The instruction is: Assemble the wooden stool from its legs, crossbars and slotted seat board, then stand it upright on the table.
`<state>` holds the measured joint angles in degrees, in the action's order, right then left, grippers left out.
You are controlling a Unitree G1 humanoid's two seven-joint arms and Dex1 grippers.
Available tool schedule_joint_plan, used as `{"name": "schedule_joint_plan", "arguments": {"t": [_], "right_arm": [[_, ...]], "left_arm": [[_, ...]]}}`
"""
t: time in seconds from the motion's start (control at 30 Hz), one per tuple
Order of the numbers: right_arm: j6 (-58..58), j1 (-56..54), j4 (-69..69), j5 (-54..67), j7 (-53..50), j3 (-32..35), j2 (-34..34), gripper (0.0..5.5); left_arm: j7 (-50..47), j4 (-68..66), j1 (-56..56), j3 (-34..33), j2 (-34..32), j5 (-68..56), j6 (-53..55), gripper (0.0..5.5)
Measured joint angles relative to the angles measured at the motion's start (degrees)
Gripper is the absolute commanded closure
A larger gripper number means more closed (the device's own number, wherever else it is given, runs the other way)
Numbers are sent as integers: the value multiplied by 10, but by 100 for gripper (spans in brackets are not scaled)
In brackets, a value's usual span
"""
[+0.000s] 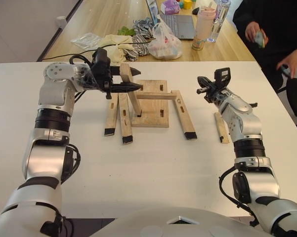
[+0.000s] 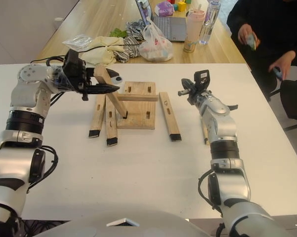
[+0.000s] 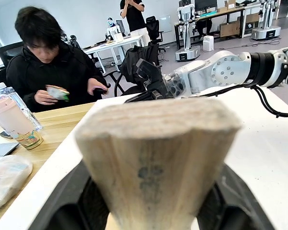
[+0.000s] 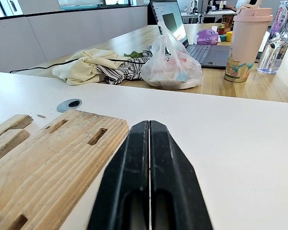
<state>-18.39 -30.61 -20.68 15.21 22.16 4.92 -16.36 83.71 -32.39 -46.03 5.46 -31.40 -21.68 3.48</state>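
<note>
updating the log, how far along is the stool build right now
Early. Done: a crossbar appears to join the held leg, its other end free. In hand: left gripper grips that leg, tilted over the flat seat board. Left: three legs and one piece lie loose; right gripper shut, empty; nothing stands.

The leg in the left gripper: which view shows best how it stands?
Left eye view (right eye alike): the whole leg, tilted, lower end on the seat board, the left gripper clamped on it. The left wrist view gives one end close up.
</note>
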Motion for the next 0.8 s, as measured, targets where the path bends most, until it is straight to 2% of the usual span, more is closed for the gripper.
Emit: {"name": "schedule_joint_plan", "arguments": {"t": [0.23, 0.47, 0.8], "right_arm": [[-4, 0, -3, 0, 0, 1, 1, 550], [-5, 0, -10, 1, 1, 9, 1, 550], [-5, 0, -23, 1, 1, 9, 1, 550]], "left_arm": [[5, -76, -27, 0, -1, 1, 15, 348], [-2, -192, -57, 17, 3, 8, -38, 349], [-31, -233, -76, 27, 9, 8, -40, 349]]}}
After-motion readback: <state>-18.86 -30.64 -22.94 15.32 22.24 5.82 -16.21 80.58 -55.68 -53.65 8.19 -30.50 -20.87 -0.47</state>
